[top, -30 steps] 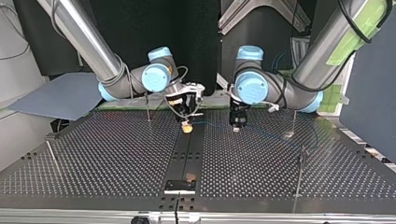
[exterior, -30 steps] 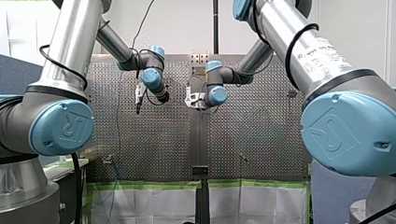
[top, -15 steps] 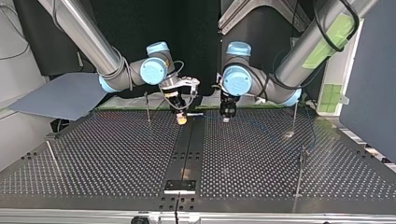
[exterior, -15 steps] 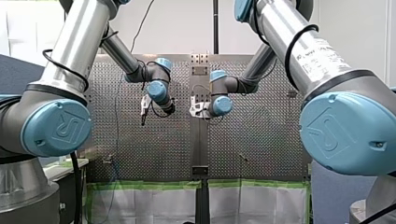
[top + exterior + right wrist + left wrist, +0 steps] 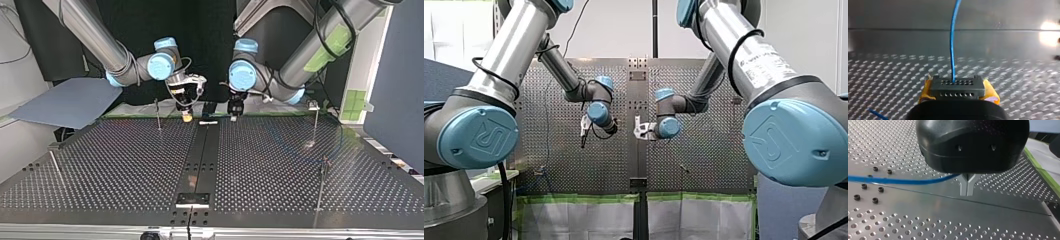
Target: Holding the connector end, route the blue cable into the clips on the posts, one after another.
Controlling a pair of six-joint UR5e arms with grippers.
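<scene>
On the perforated table [image 5: 125,170], a near post [image 5: 320,187] is standing upright. Farther back, both grippers are sitting closer to the far edge than a second ago. The right gripper [image 5: 186,118] is pinching the connector [image 5: 958,87] between yellow pads. The left gripper [image 5: 233,115] is keeping its metal fingers [image 5: 963,187] pressed together around the blue cable [image 5: 898,180].

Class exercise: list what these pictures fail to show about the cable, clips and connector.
Clips on the posts: top view, too small to tell whether any holds cable.
The blue cable: left wrist view, the picture's edge cuts off where it runs.
The connector: right wrist view, my right pincer's body covers its lower part.
</scene>
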